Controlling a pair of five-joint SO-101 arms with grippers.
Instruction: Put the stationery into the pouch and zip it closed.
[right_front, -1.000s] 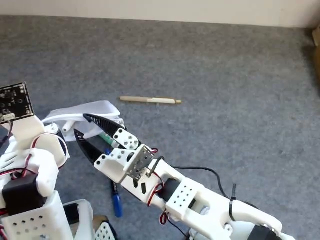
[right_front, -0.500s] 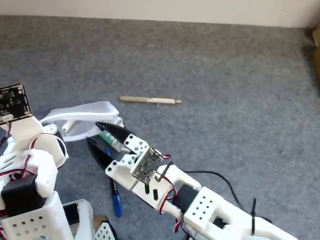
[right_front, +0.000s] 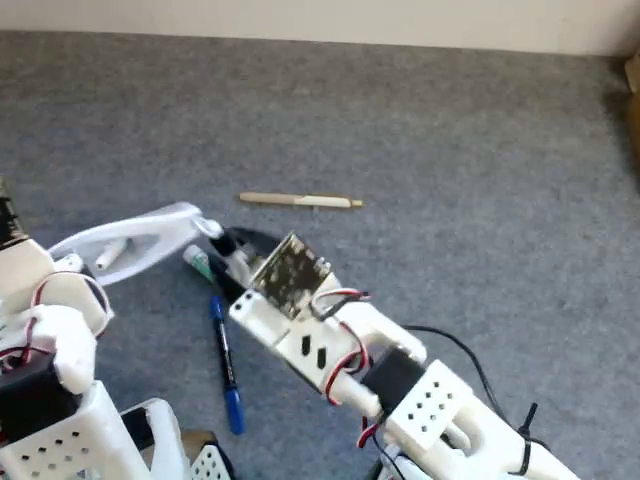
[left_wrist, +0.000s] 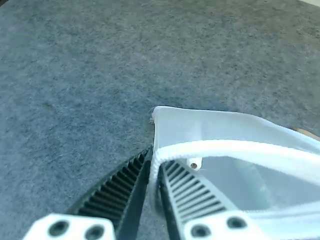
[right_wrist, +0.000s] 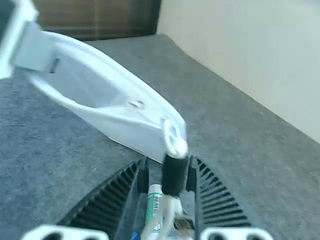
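Lying nearest the arm bases, a blue pen (right_front: 225, 360) rests on the grey carpet (right_front: 450, 150), well outside the pouch (right_front: 140, 235). Just past it the left gripper (left_wrist: 155, 160) is pressed together on the pouch's edge, pinching the white fabric beside the zip tape and holding that end up off the carpet. The pouch stretches from there toward the right gripper (right_wrist: 167, 161), its mouth gaping, with one pale stick (right_front: 110, 254) already inside.

The right gripper sits around a short black piece (right_wrist: 174, 172) capped by a white knob at the pouch's other end. It is probably the zip pull, though I cannot be sure. Whether the gripper bites on it or merely brackets it I cannot tell. A green marker (right_front: 198, 261) lies on the carpet right under that gripper, touching or nearly touching the pouch. Farthest off, a beige pen (right_front: 300, 201) lies alone on the carpet.

Three pieces are still out, so the filling is far from done. Running the zip now would shut them out. A pull by the right arm along the pouch could drag the thin fabric out of the left pinch and let the mouth collapse. A low sweep could roll the green marker away. Tilting the raised end further may let the stick slide back out.
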